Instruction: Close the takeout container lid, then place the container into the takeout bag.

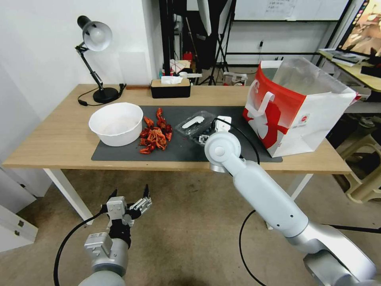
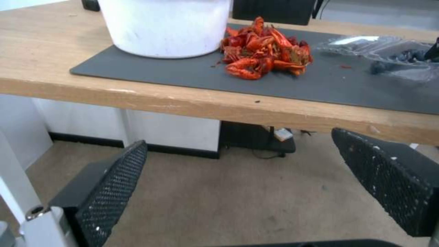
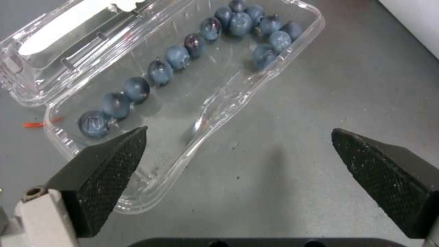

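The takeout container (image 1: 197, 128) lies open on the dark mat, with blueberries in its clear tray (image 3: 183, 89). Its lid (image 3: 78, 27), bearing a white label, is folded back flat beside the tray. My right gripper (image 3: 238, 151) hangs open just above the tray's near side. One finger (image 3: 105, 171) is over the tray's corner and the other is over bare mat. In the head view the right wrist hides most of that gripper (image 1: 203, 138). The takeout bag (image 1: 297, 107) stands open, red and white, at the table's right end. My left gripper (image 1: 129, 202) is open, in front of the table.
A white bowl (image 1: 116, 123) and a pile of red crayfish (image 1: 155, 135) sit on the mat (image 1: 119, 153), left of the container. A black tissue box (image 1: 170, 88) and a desk lamp (image 1: 97, 59) stand at the back. The table's front edge (image 2: 228, 106) is ahead of my left gripper (image 2: 238, 164).
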Motion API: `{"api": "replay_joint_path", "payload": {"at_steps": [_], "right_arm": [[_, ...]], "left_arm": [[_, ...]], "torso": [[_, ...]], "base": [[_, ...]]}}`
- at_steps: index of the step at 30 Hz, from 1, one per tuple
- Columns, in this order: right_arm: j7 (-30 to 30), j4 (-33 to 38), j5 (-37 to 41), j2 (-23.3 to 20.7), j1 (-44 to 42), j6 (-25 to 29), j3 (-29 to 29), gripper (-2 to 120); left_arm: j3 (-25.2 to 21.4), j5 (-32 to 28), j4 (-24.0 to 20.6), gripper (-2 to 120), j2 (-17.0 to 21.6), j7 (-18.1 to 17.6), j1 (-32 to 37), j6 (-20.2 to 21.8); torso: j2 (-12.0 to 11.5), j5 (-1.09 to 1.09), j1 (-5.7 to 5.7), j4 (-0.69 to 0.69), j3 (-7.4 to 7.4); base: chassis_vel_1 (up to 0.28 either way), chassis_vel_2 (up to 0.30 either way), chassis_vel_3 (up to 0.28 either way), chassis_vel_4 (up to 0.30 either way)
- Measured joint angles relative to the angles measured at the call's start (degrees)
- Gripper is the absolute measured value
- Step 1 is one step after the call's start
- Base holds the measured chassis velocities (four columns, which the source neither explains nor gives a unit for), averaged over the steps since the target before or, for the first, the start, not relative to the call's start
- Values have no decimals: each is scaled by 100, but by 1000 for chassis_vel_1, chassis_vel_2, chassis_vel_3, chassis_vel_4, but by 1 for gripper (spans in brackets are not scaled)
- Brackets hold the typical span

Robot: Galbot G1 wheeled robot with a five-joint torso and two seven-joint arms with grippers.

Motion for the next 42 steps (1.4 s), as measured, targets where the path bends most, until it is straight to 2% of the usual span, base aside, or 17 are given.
{"api": "replay_joint_path", "payload": {"at_steps": [9,22,42], "right_arm": [[116,-111,303,-10,130,-62,-46,100],[130,-187,333,-36,102,-62,-12,100],[124,-30,477,-318,-71,-60,120,100]], "left_arm": [[17,0,8,100,-6,-24,-17,-9],[37,9,38,100,-20,-51,-35,-38],[68,39,80,100,-9,-106,-72,-68]], "torso": [[1,0,0,0,0],[1,0,0,0,0],[1,0,0,0,0]], "base": [[0,0,0,0],[0,0,0,0],[0,0,0,0]]}}
